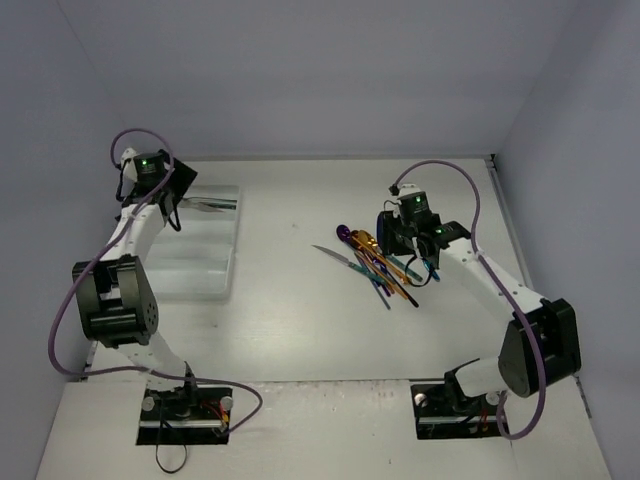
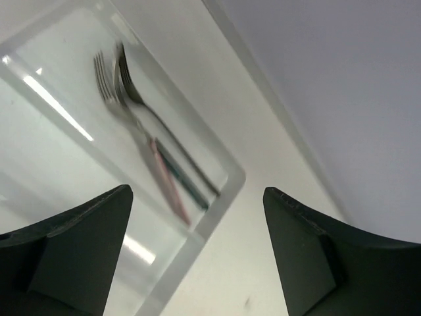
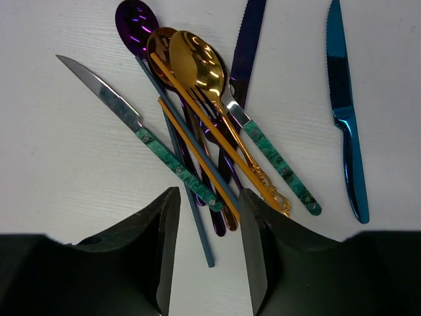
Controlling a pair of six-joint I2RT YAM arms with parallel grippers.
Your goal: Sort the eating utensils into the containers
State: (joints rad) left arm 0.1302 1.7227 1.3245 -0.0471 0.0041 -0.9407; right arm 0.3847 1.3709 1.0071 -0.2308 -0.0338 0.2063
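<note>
A pile of eating utensils (image 1: 375,265) lies right of the table's middle. In the right wrist view it holds a purple spoon (image 3: 135,26), a gold spoon (image 3: 197,62), a teal-handled knife (image 3: 131,125), slim gold and blue-grey handles and a dark purple knife (image 3: 247,46). A blue knife (image 3: 345,112) lies apart to the right. My right gripper (image 3: 207,250) is partly open and empty just above the handle ends. My left gripper (image 2: 197,263) is open and empty over the far corner of the white tray (image 2: 227,191). Three utensils (image 2: 122,85) with pink, teal and dark handles lie in its far compartment.
The tray (image 1: 195,245) lies at the left, with my left gripper (image 1: 178,195) at its far left corner. My right gripper (image 1: 402,238) is beside the pile. Grey walls enclose the table at the back and on both sides.
</note>
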